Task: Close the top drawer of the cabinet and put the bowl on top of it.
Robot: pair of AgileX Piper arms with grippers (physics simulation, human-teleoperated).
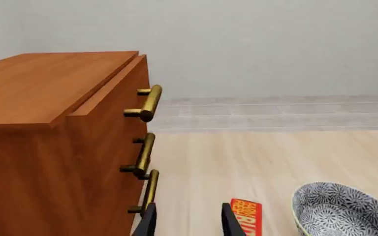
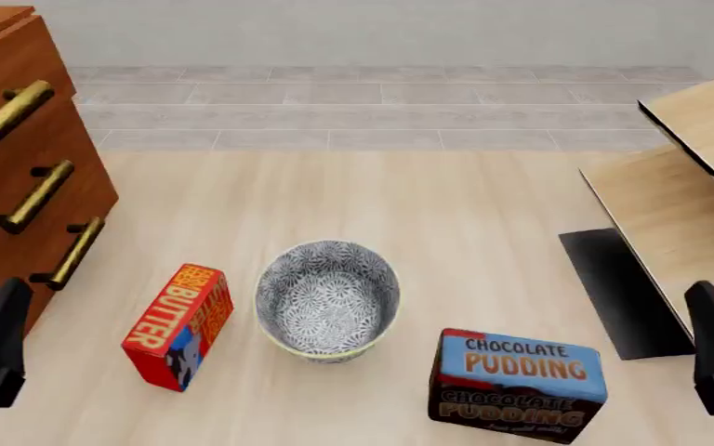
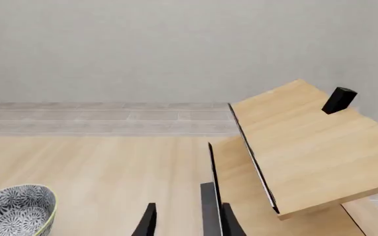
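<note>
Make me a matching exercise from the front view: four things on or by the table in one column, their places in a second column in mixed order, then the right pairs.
Things:
1. bowl
2. butter box
3. chocolate pudding box
4. cabinet

Places:
A. far left edge, drawers facing the table
B. near right of the bowl
C. middle of the table
D. between the cabinet and the bowl

Pairs: 1-C, 2-D, 3-B, 4-A
</note>
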